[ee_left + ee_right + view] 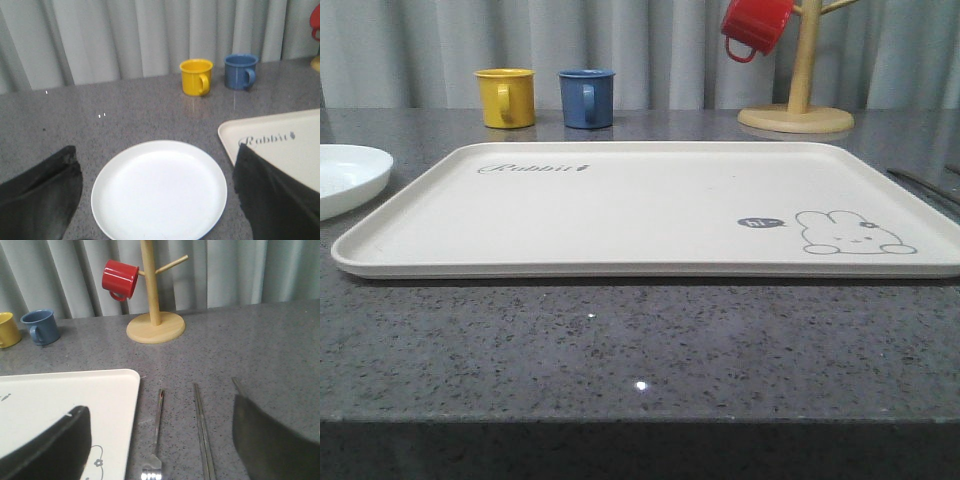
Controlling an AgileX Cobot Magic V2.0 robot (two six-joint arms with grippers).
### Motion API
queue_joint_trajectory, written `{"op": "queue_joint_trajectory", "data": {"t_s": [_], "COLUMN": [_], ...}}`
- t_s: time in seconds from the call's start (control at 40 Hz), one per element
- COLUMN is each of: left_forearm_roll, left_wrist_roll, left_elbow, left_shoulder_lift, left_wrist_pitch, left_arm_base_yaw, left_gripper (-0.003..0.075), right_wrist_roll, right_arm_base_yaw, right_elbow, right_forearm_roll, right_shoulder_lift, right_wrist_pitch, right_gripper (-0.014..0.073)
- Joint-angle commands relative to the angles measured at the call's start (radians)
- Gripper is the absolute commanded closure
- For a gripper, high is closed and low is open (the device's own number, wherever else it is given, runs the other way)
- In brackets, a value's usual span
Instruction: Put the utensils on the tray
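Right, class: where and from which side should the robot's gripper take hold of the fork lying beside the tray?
Probably mid-handle, from straight above, fingers straddling its width. The fork lies flat on the counter, between the tray and chopsticks, so the slim handle offers clearance either side.

- 1 tray, cream, w/ rabbit drawing, on the counter
- 1 white plate, round
- 3 mugs total: 1 yellow mug, 1 blue mug, 1 red mug
- 1 wooden mug tree, red one hanging on it
- 1 fork, steel, tines count not readable from here
- 1 pair of chopsticks, lying so close they read as a single strip
- another slim steel piece past them, mostly hidden, can't tell what
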Motion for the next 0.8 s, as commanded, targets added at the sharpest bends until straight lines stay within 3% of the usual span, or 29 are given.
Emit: {"op": "queue_joint_trajectory", "data": {"t_s": [0.0, 0.125, 0.325, 0.525, 0.774], "left_forearm_roll": [-0.011, -0.066, -0.078, -0.014, 0.025], "left_wrist_roll": [0.045, 0.180, 0.271, 0.288, 0.288], "left_elbow": [-0.105, -0.226, -0.404, -0.483, -0.526], "left_shoulder_lift": [0.118, 0.322, 0.599, 0.774, 0.911], "left_wrist_pitch": [0.051, 0.232, 0.512, 0.576, 0.590], "left_arm_base_yaw": [0.001, 0.001, -0.053, -0.138, -0.149], "left_gripper": [0.0155, 0.0155, 0.0156, 0.0156, 0.0168], "right_wrist_roll": [-0.007, -0.007, -0.007, -0.007, -0.007], "right_arm_base_yaw": [-0.005, -0.005, -0.005, -0.005, -0.005], "right_elbow": [-0.034, -0.034, -0.034, -0.034, -0.034], "right_forearm_roll": [-0.007, -0.007, -0.006, -0.006, -0.006], "right_shoulder_lift": [0.012, 0.012, 0.012, 0.012, 0.012], "right_wrist_pitch": [-0.077, -0.077, -0.077, -0.077, -0.077], "right_gripper": [-0.0008, -0.0008, -0.0008, -0.0008, -0.0008]}}
